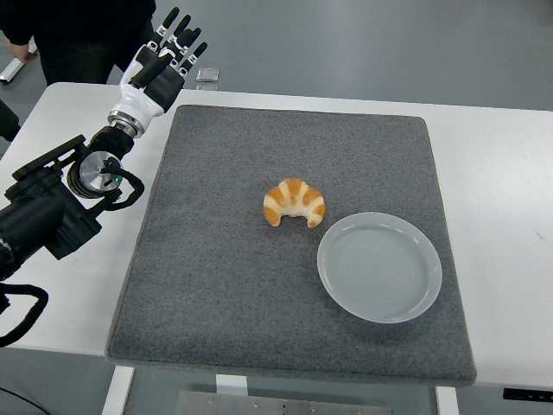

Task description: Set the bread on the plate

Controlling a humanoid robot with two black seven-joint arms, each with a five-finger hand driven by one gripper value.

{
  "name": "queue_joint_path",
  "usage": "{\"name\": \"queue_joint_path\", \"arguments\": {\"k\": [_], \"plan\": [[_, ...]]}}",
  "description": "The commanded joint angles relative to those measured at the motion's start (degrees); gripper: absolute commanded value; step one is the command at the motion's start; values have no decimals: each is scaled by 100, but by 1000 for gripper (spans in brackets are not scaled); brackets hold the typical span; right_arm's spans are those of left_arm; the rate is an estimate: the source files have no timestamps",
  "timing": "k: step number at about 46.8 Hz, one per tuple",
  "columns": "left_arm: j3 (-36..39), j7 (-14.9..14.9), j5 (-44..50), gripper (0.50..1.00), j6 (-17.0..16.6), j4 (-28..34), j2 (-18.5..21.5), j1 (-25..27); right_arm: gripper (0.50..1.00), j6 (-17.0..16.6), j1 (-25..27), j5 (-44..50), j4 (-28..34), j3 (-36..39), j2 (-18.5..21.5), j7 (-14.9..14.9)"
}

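Reaching in from the left edge, the black-and-white left hand (162,65) hangs over the far left corner of the white bench (497,164) with its fingers (180,30) stretched out straight and a little apart, holding nothing. The fingertips point away toward the far side, where they overlap the dark floor beyond the bench edge. Behind the hand, the white wrist joins a black arm (60,203) of bulky joints and looped cable, which runs down to the left edge and is cut off there. The right hand does not show at all.

A square mat of dark grey felt (225,285) covers most of the bench. Near its middle lies the golden, crescent-shaped croissant with pale stripes (295,202), well apart from the hand. Just beside the croissant, toward the near right, sits the round, pale grey plate (380,267), bare inside; a narrow strip of mat separates the two.

At the far edge of the bench, just right of the fingers, lies a small, clear object (206,79), too small to identify. A person in dark clothing (78,35) stands at the top left, cut off by the frame.
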State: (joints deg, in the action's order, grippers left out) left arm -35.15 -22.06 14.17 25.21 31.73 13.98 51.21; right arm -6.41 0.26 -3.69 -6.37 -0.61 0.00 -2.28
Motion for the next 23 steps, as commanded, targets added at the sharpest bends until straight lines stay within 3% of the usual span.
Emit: {"name": "queue_joint_path", "arguments": {"k": [1,13,23], "plan": [[8,-53,-11,1000,1,8,0,-14,952,0,0,0,4,0,0,0],[44,-88,-678,1000,-60,-62,166,266,952,0,0,0,-5,0,0,0],[210,-44,-2725,1000,-8,-62,325,636,954,0,0,0,-5,0,0,0]]}}
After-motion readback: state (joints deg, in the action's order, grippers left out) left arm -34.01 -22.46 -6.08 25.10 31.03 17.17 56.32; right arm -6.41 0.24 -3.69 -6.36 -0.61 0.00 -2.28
